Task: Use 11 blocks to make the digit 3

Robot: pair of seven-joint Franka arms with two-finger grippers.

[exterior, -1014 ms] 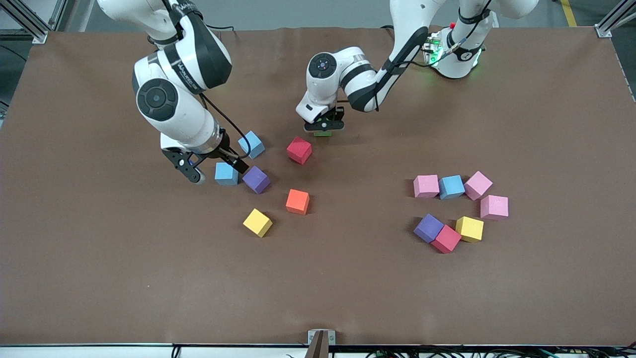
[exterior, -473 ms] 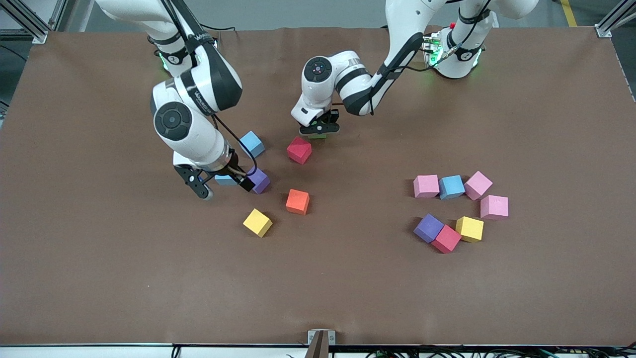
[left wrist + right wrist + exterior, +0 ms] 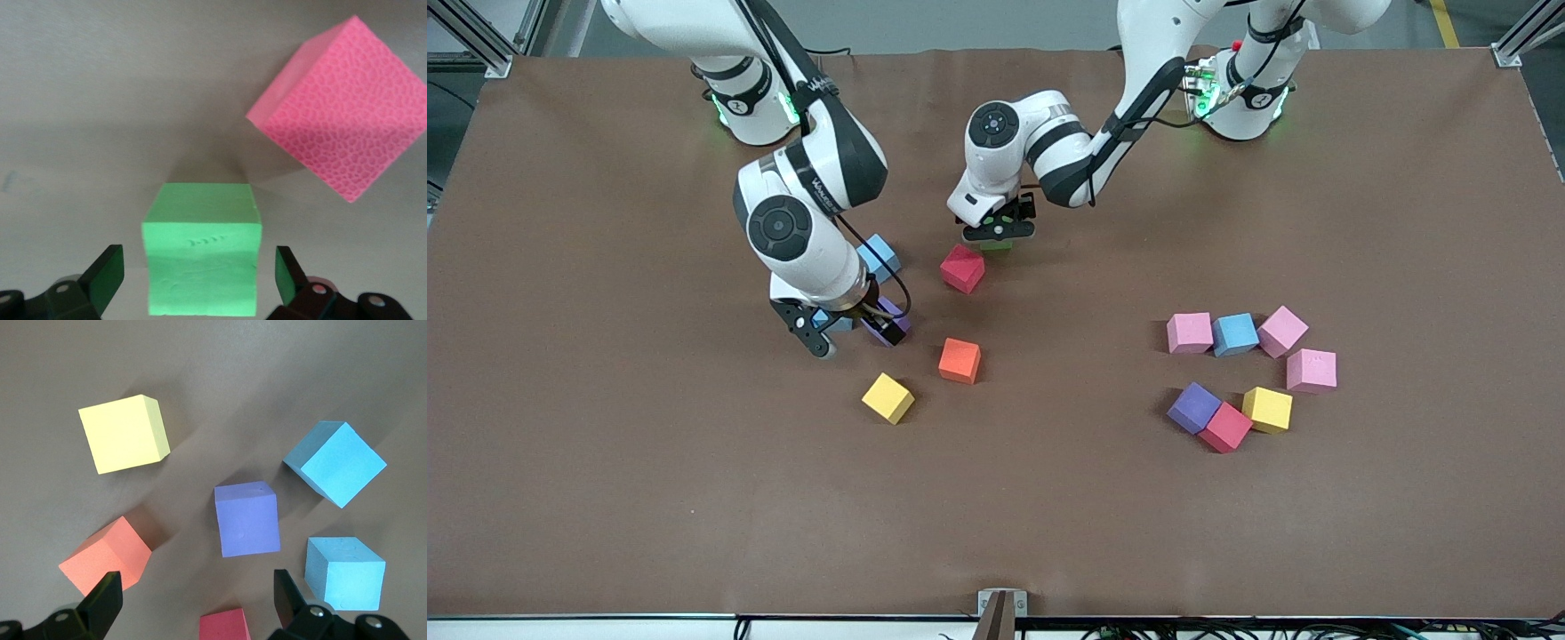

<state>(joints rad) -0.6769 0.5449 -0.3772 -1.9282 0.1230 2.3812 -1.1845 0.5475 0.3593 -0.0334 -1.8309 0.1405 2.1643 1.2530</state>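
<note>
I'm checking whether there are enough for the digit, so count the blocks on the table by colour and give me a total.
Blue blocks: 3
Pink blocks: 3
Purple blocks: 2
Red blocks: 2
Yellow blocks: 2
Orange blocks: 1
Green blocks: 1
Total: 14

Even overhead light (soft shadows), sharp

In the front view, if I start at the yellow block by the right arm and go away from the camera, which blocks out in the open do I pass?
Yellow block → orange block → red block. The purple block and blue blocks, partly covered by the right pincer, are left out.
</note>
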